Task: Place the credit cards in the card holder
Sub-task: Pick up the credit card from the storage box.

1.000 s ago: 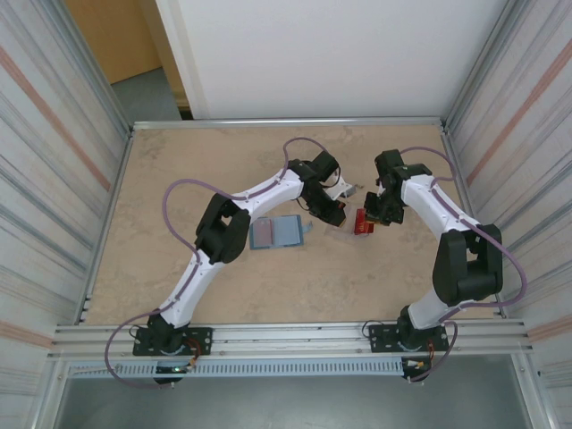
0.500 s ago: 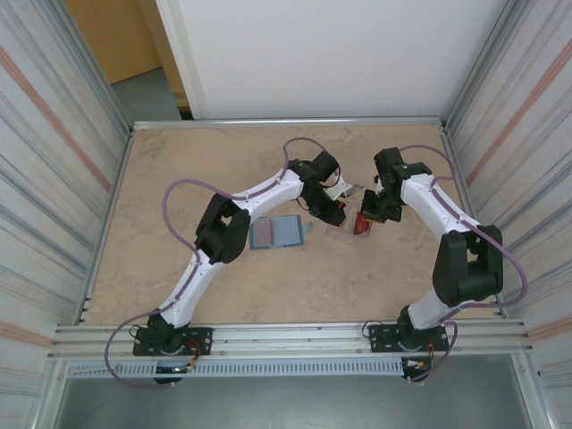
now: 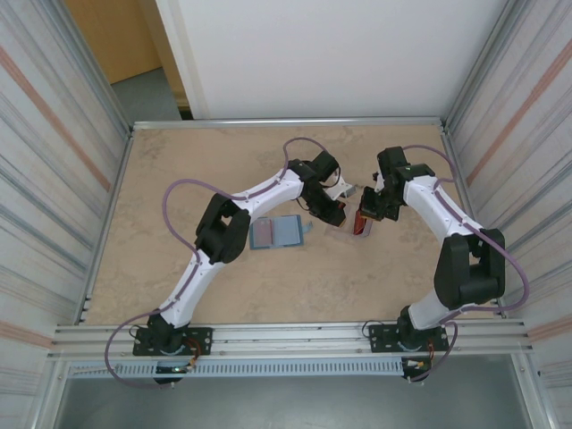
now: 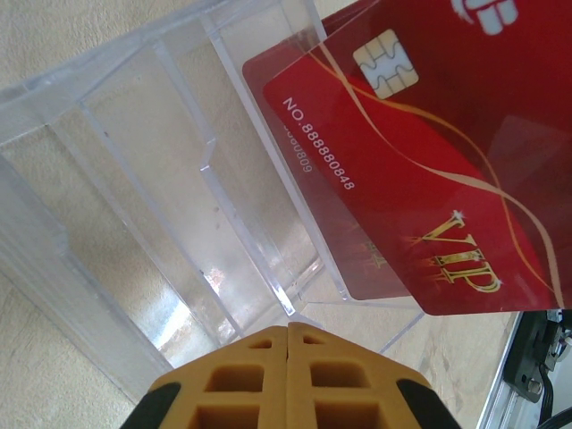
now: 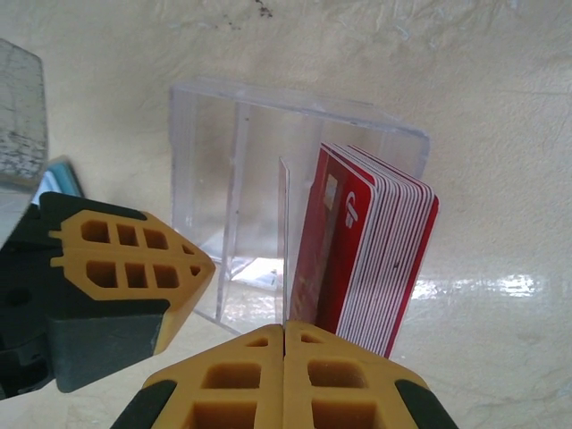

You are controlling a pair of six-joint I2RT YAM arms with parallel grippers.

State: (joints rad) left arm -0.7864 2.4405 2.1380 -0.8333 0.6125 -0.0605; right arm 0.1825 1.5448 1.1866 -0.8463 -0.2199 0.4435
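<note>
My right gripper [image 5: 284, 327] has just closed fully at the cards [image 5: 375, 250] in the case [image 5: 223, 170], perhaps pinching one to lift, while my left gripper [image 4: 287, 329] is closed tight at the case's rim and the holder [image 3: 279, 232] lies open left of it.

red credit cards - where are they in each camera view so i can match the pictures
top external: stack of red plastic credit cards, centre-right, right of the teal-blue folding wallet.
left wrist: cards upper right, red faces with chip and VIP lettering.
right wrist: cards centre, standing on edge.
shared landmark: clear plastic case, left of the cards in both wrist views.
</note>
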